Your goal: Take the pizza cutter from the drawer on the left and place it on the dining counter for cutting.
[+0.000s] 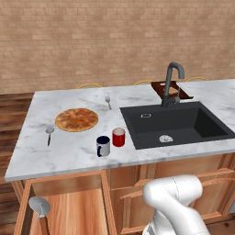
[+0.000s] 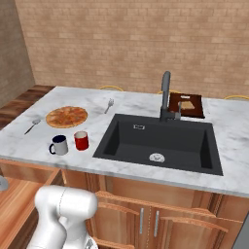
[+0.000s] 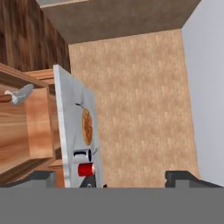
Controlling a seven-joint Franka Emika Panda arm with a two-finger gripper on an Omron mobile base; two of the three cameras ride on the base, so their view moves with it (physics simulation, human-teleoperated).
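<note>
Your jaws [image 3: 107,177] stand wide apart, holding nothing — the pizza cutter [image 1: 39,206] lies in the open drawer [image 1: 69,211] below the desk [image 1: 69,151] edge, wheel toward the pizza [image 1: 76,119], handle pointing away.

The drawer [image 1: 64,209] of reddish-brown wood stands pulled open below the counter [image 1: 73,151], its pale wood floor bare to see. Inside it lies the pizza cutter [image 1: 39,206], a flat round grey wheel on a dark brown handle, near the drawer's left wall. In the hand view the cutter [image 3: 19,94] sits well off from the hand, up and to its left. The white-grey veined marble counter runs long above the drawer.
</note>
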